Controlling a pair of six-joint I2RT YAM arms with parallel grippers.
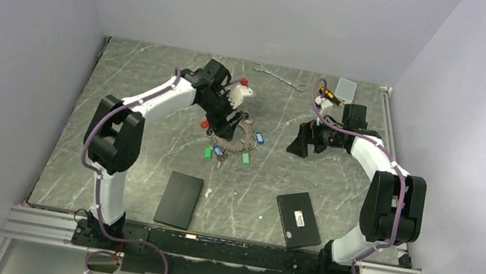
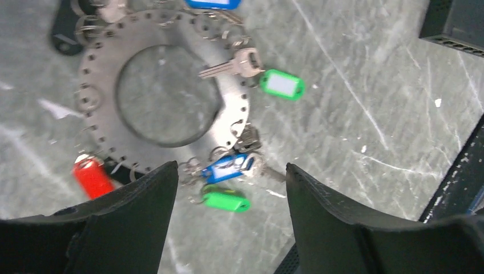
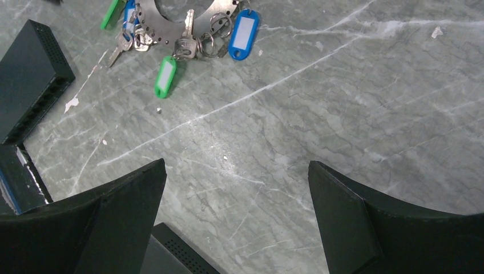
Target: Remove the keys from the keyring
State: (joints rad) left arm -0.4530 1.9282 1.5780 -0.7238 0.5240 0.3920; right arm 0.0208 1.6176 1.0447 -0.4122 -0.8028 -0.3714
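Left gripper (image 2: 229, 171) hangs spread, grasping nothing, over the keyring (image 2: 231, 108) and keys (image 2: 231, 64) at the middle of the counter (image 2: 354, 85). Right gripper (image 3: 237, 165), also released, hovers nearby.

Wide flat grey metal ring (image 2: 233, 111), holes punched all round rim, lies flat on table, slightly left of centre, toward far half. Small silver keys (image 2: 234, 65) on little split rings fringe its edge. Plastic tags: red tag (image 1: 204, 123) left; green tag (image 1: 208, 151) and blue tag (image 1: 218, 151) near-left; second green tag (image 1: 246, 158) near; second blue tag (image 1: 260, 138) right. One key lies across ring face.
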